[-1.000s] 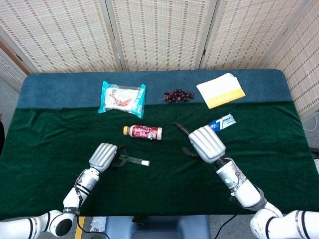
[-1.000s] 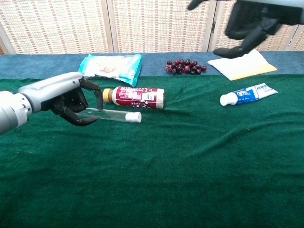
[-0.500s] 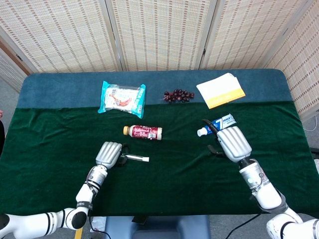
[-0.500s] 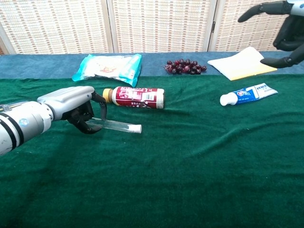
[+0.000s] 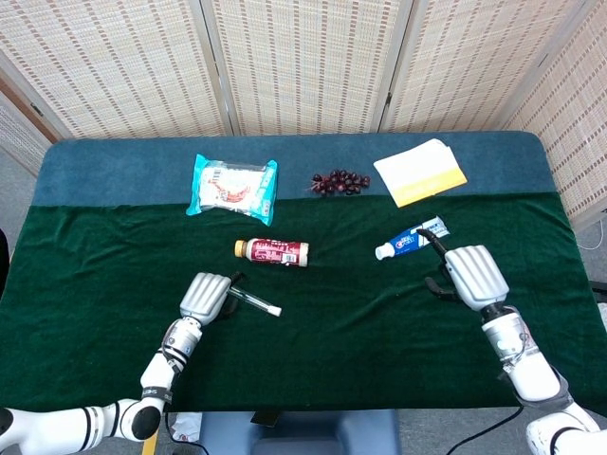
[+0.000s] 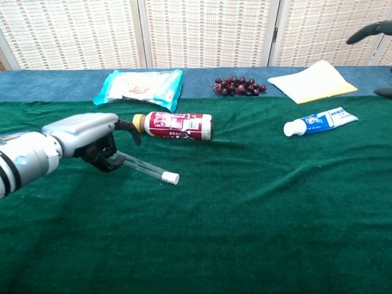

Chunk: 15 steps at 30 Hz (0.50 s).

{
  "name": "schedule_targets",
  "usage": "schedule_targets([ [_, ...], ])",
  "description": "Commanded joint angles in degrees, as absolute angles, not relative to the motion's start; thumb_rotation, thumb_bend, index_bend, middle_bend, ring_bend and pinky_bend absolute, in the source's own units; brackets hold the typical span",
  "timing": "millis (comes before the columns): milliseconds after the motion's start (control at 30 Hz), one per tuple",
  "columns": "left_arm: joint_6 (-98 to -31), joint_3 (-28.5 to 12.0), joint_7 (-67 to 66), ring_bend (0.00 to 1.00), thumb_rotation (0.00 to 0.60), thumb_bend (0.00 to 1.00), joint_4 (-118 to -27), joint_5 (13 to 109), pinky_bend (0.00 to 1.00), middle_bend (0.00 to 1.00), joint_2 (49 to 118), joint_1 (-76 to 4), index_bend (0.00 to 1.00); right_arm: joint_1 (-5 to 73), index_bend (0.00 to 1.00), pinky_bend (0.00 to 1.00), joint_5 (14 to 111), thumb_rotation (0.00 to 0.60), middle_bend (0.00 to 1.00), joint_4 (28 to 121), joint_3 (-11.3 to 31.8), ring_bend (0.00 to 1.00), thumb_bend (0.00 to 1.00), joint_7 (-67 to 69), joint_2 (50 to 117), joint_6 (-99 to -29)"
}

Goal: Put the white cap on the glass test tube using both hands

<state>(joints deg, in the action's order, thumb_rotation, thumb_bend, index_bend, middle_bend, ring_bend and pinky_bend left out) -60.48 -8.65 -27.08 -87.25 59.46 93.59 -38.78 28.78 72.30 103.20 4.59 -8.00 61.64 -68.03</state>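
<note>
I'm looking at my left hand (image 6: pixel 82 142) first, nearest the chest camera: its fingers (image 6: pixel 105 160) are opening around the closed end of the tube (image 6: pixel 142 166), letting it go. Over the last second I've been lowering that hand, and the tube has swung from nearly level to slanting down, so the cap (image 6: pixel 170 178) is now resting on or just above the green counter (image 6: pixel 245 220); I can't tell which. The cap is already sitting on the tube's open end, so I'm judging the capping itself as done and the tube as being set down.

The tube is looking clear and thin, with a short white cap plugging the end pointing away from my left hand. It's lying left of centre, just in front of the bottle (image 6: pixel 174 125).

Further out, my right hand (image 5: pixel 471 275) is pulling away. A second ago it was hovering near the middle of the counter; now it's sitting well to the right, near the toothpaste (image 5: pixel 410 238), holding nothing, fingers loosely spread. In the chest view only its dark fingertips are showing at the right edge. That retreat is telling me the two-handed part is over.

At the far side, the snack pack (image 5: pixel 232 186), grapes (image 5: pixel 340 181) and yellow pad (image 5: pixel 421 172) are lying on the blue strip.
</note>
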Motion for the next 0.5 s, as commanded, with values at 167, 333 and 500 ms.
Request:
schedule_targets([
  [167, -71.68, -6.99, -21.04, 0.72, 0.600, 0.52, -95.60, 69.34, 0.80, 0.78, 81.96, -31.91, 0.33, 23.00, 0.12, 0.72, 76.08, 0.579, 0.47, 102.43, 3.00, 0.61, 0.40, -5.68, 58.58, -74.64],
  [333, -80.72, -5.65, -17.38, 0.42, 0.600, 0.47, -96.51, 74.78, 0.51, 0.47, 75.41, -25.93, 0.29, 18.35, 0.11, 0.35, 80.84, 0.586, 0.18, 98.21, 1.82, 0.27, 0.40, -1.92, 59.22, -81.10],
  [500, -88.14, -4.51, -15.19, 0.26, 0.600, 0.46, -95.31, 77.16, 0.31, 0.31, 72.26, -20.25, 0.26, 14.17, 0.06, 0.15, 82.85, 0.590, 0.04, 94.00, 1.27, 0.08, 0.40, 1.34, 61.15, -86.40],
])
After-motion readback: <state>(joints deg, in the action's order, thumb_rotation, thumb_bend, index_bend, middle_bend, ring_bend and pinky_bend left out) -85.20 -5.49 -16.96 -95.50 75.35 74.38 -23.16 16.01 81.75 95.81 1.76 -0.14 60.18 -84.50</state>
